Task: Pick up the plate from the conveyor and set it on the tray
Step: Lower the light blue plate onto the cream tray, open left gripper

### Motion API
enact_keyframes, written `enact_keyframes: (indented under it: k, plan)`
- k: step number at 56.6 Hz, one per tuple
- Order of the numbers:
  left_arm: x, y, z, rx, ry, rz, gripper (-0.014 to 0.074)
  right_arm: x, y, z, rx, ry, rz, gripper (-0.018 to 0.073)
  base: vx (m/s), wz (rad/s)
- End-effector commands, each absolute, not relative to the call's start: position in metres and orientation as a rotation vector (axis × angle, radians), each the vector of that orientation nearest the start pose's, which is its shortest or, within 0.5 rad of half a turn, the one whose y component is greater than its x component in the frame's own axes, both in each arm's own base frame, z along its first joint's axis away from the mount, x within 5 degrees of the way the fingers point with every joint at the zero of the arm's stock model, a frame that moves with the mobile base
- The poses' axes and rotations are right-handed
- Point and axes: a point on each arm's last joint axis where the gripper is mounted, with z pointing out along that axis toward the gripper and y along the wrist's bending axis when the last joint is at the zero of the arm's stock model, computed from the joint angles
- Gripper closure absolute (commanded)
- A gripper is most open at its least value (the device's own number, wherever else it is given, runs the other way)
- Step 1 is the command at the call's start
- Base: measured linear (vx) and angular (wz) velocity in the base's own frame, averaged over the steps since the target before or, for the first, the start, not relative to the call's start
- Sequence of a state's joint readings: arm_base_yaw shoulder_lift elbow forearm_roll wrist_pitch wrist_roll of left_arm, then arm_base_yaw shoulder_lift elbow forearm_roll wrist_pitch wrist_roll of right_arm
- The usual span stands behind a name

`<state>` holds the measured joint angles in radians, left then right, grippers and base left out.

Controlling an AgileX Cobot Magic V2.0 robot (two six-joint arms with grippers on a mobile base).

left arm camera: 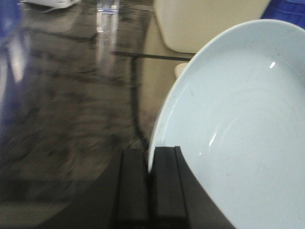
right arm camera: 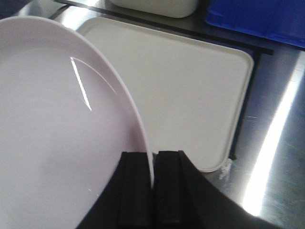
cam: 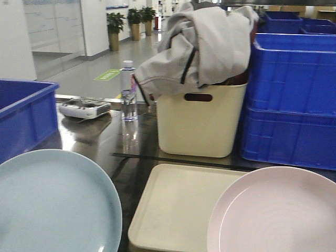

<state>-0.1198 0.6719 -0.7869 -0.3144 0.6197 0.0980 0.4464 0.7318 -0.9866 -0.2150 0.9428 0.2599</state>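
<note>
A shiny stainless steel counter [cam: 94, 136] carries everything. At its right side stand stacked deep blue plastic crates [cam: 294, 100], and another blue crate [cam: 23, 118] sits at the left edge. Between them, just beside the stack, is a tall cream plastic bin with a handle slot [cam: 199, 123], and a grey jacket [cam: 202, 44] is heaped over its top.

In front of the bin lies the flat rectangular cream-beige plastic tray [cam: 173, 210], with nothing resting on its visible surface.

The round pale pink plastic plate [cam: 278, 215] is held up off the counter at the lower right. Its edge overlaps the tray's right part in the front view. In the right wrist view the right fingers [right arm camera: 136, 191], black, are clamped on its rim, with the tray beyond it.

A round pale blue plastic plate [cam: 52, 205] is raised at the lower left, beside the tray. The left fingers [left arm camera: 131, 191], also black, are closed on its rim.

Farther back on the counter stand a clear plastic water bottle [cam: 128, 92] and, left of it, a flat white device [cam: 84, 107].
</note>
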Motion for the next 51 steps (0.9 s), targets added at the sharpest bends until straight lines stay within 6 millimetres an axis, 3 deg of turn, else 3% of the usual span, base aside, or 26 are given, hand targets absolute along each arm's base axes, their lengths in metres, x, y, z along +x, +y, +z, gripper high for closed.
enact_keyframes:
  k: [1,20,51]
  plan:
    - [0.1249,-0.0308,0.3835,0.05,1.862,-0.379,0.0602,0.1157,0.037,0.41,-0.232,2.032,0.161,0.0568,0.24,-0.64]
    - [0.1257,-0.0309,0.3831,0.05,1.865,-0.379,0.0602,0.1157,0.037,0.41,-0.232,2.032,0.161,0.0568,0.16,-0.4]
    - [0.1257,-0.0309,0.3831,0.05,1.865,-0.379,0.0602,0.1156,0.037,0.4099,-0.232,2.032,0.161,0.0568,0.01,-0.04]
